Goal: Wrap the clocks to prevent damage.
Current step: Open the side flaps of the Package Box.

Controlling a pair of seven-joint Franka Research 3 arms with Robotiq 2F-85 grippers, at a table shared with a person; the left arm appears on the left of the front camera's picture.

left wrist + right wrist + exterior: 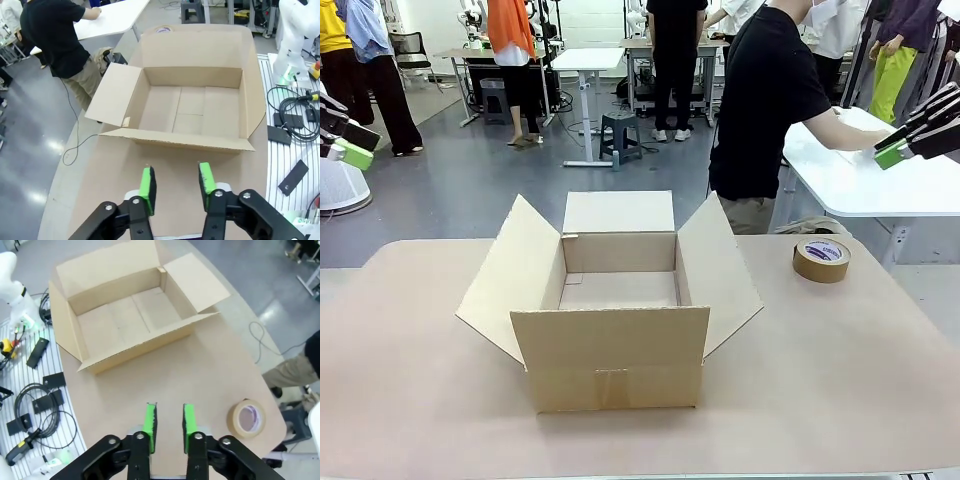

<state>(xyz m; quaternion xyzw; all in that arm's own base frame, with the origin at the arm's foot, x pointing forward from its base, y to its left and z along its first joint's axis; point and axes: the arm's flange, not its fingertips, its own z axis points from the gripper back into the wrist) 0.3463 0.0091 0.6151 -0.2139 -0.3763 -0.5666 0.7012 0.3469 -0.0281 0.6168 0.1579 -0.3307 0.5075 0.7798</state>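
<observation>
Nearest you, the open box (610, 320) sits empty on the surface (840, 380), tape (821, 260) far right. Left tool (176, 182) empty, jaws apart; right tool (168, 420) empty, pads visibly gapped. No clocks visible; expect fetching them first.

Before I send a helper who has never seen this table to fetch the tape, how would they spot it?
Start at the open cardboard box in the middle of the tan table. Look past its right flap toward the far right edge, near the person. The roll of brown tape lies flat there, the only round thing on the table.
</observation>
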